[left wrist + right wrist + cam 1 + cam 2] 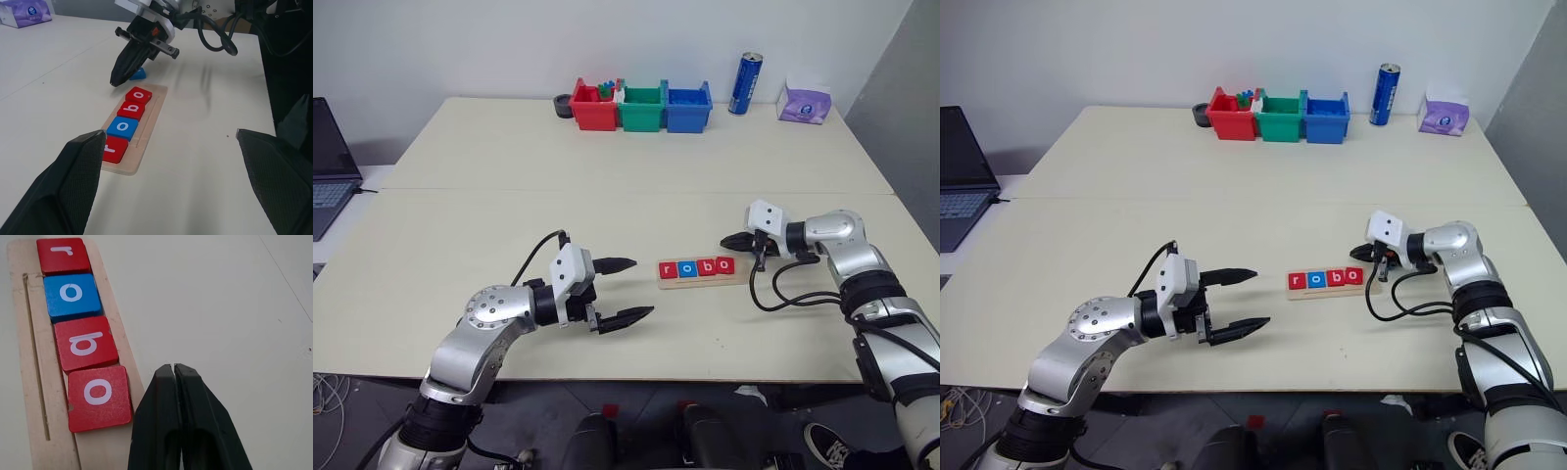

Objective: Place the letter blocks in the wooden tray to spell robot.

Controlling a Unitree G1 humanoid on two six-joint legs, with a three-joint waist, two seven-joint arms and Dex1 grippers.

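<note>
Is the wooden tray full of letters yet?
Not yet. The wooden tray holds four letter blocks spelling "robo"; a blue block lies on the table beside it.

Left end effector (619, 291) gapes wide; right end effector (736, 240) is pinched closed.

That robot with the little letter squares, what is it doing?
It is spelling "robot" in the wooden tray. Four blocks, r, o, b, o, already sit there. The last blue block lies on the table beside the right gripper, whose jaws are shut and empty. The left gripper waits open nearby.
</note>
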